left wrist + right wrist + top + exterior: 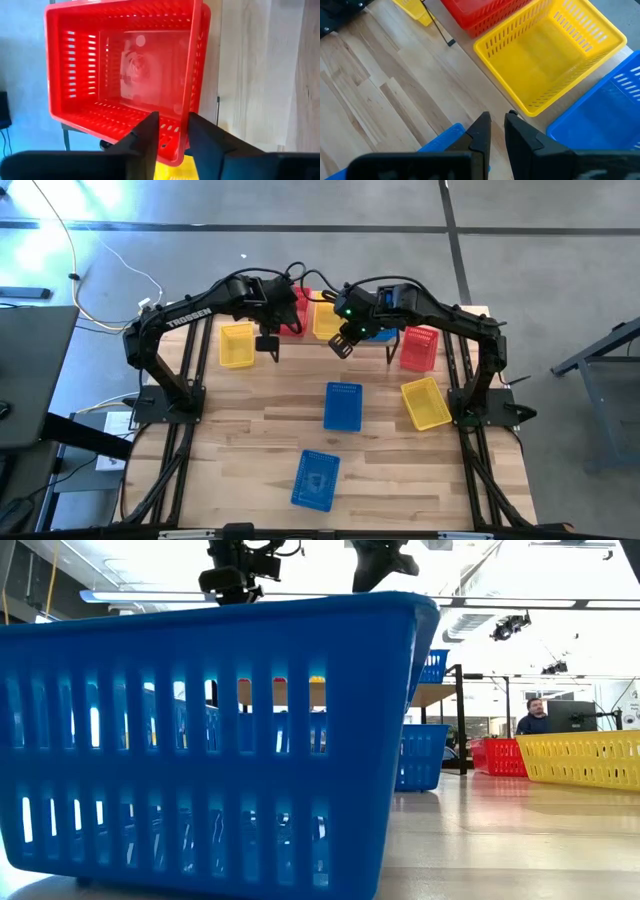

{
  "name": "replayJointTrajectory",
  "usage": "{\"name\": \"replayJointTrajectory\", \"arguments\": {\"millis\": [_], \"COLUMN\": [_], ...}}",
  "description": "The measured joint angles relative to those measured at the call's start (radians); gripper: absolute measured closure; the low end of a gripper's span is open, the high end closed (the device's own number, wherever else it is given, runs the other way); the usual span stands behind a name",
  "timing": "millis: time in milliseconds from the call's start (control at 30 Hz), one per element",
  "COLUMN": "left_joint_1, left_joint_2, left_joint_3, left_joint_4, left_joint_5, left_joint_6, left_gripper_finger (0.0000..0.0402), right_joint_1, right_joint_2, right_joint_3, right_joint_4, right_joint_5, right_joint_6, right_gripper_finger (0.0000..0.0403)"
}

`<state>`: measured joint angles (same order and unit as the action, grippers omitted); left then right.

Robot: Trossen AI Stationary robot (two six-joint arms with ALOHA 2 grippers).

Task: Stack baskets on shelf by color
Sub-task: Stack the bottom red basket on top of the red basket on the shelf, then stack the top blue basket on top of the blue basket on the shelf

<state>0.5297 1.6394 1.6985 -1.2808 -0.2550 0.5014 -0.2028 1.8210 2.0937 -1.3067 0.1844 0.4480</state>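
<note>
A red basket (125,75) sits flat on the shelf (212,60) at its left end. A yellow basket (550,55) and a blue basket (605,115) stand beside it on the shelf. My left gripper (172,117) hovers over the red basket's near rim, open, one finger on either side of the rim. Whether a finger touches the rim I cannot tell. My right gripper (497,120) hangs above the table in front of the yellow basket, open by a narrow gap with nothing in it. In the high view the left gripper (280,305) and the right gripper (342,345) flank the shelf's middle.
On the table stand a yellow basket (237,345) at the left, a red basket (420,348) and a yellow basket (426,402) at the right, and two blue baskets (343,406) (316,478) in the middle and near. A black shelf leg (268,345) stands below the red basket.
</note>
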Motion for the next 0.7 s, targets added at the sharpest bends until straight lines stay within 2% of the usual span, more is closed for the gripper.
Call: {"name": "replayJointTrajectory", "arguments": {"millis": [233, 333, 433, 533, 700], "left_joint_1": [-0.011, -0.025, -0.038, -0.043, -0.039], "left_joint_2": [-0.001, -0.001, -0.002, -0.021, -0.075], "left_joint_3": [0.027, 0.068, 0.107, 0.117, 0.115], "left_joint_4": [-0.011, -0.044, -0.069, -0.101, -0.121], "left_joint_5": [0.001, 0.017, 0.022, 0.074, 0.174], "left_joint_6": [-0.053, -0.054, -0.082, -0.128, -0.205], "left_gripper_finger": [0.0255, 0.0243, 0.0240, 0.0243, 0.0251], "right_joint_1": [0.000, 0.000, 0.000, 0.004, 0.029], "right_joint_2": [-0.001, -0.002, -0.002, -0.002, -0.002], "right_joint_3": [0.000, 0.000, 0.000, 0.000, 0.000], "right_joint_4": [0.001, 0.001, 0.001, 0.001, 0.000], "right_joint_5": [-0.007, -0.058, -0.128, -0.186, -0.196], "right_joint_6": [-0.001, -0.012, -0.046, -0.084, -0.152], "right_gripper_finger": [0.0363, 0.0363, 0.0363, 0.0363, 0.0361]}}
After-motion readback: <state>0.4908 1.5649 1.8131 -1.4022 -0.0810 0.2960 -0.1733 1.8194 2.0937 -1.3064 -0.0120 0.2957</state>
